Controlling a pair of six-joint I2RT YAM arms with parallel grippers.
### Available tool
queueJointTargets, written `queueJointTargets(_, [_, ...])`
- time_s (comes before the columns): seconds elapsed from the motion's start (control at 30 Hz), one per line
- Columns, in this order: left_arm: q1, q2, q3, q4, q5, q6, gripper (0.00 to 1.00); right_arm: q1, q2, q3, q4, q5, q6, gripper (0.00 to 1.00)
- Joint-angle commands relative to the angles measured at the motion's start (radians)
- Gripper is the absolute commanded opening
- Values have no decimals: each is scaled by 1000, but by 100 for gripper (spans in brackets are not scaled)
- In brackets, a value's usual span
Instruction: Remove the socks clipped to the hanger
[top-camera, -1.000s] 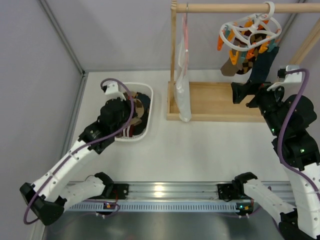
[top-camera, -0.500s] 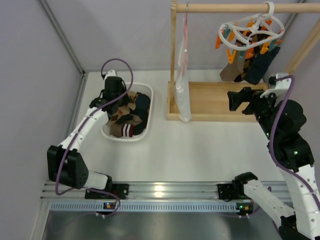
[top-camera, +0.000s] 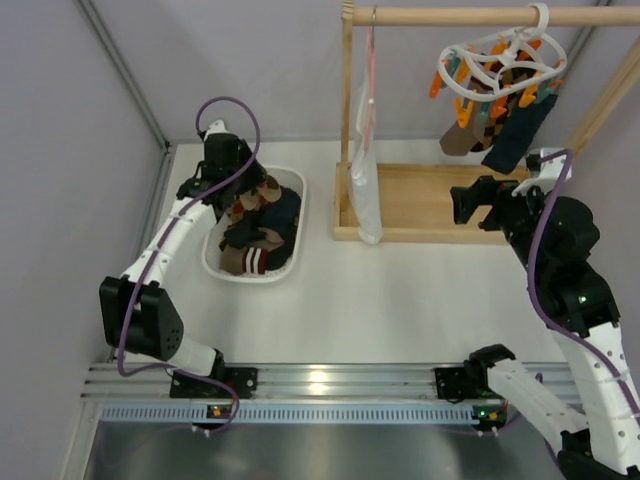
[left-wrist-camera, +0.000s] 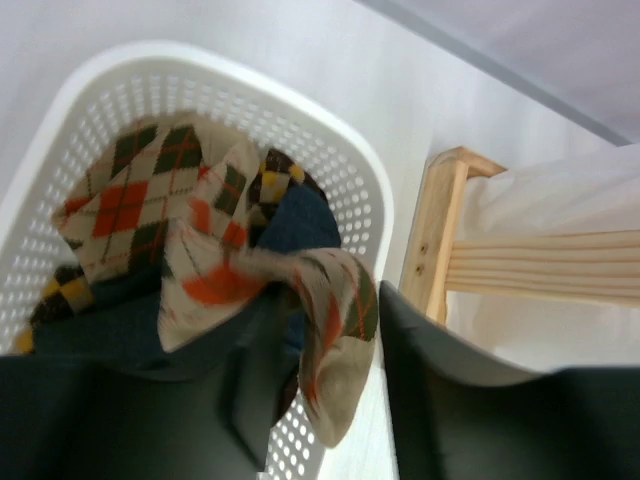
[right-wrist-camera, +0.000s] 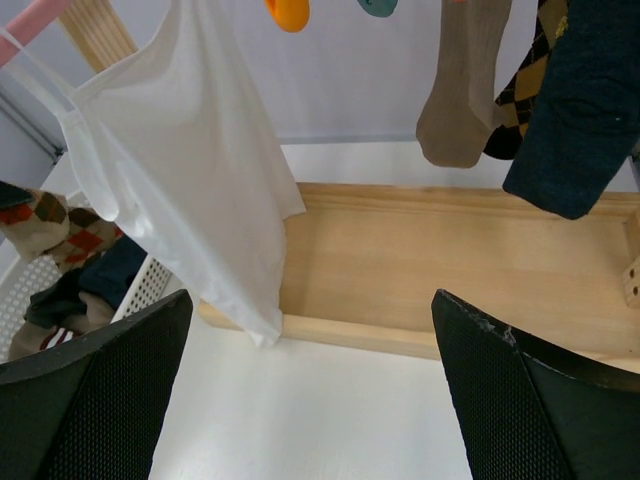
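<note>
Since the earlier frame the left end effector (top-camera: 243, 183) has moved forward to the basket's (top-camera: 302, 212) far-left rim, arm stretched out. An argyle sock (left-wrist-camera: 200, 250) drapes between its fingers, and I cannot tell if it is pinched. The right end effector (right-wrist-camera: 312, 380), spread wide, hovers right of the basket, below the hanger (top-camera: 497, 68) with its clipped socks (top-camera: 515, 130).

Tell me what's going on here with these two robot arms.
The left gripper is over the white basket, with a tan argyle sock draped between its fingers. The right gripper is open, facing the hanger, where three socks hang.
</note>
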Motion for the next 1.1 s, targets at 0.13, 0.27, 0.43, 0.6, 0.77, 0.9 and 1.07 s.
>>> queueJointTargets(0.13, [13,-31,-83,28,5,-59,85,-19,-3,42,-21,64,-6,99])
queueJointTargets(0.27, [13,-132,-111,26,89,-34,98,-30,13,48,-43,115,-3,99])
queueJointTargets(0.43, [-90,-303,-169,29,143,19,98,-162,49,56,-43,35,31,99])
queueJointTargets(0.6, [-324,-448,-272,39,47,44,98,-341,72,31,-17,-78,71,99])
queueJointTargets(0.77, [-443,-533,-357,51,40,9,98,-430,92,-30,38,-169,135,100])
queueJointTargets(0.9, [-648,-539,-422,130,28,15,98,-470,45,-93,92,-160,184,99])
queueJointTargets(1.07, [-843,-392,-418,333,45,100,98,-472,-58,-124,66,-81,186,99])
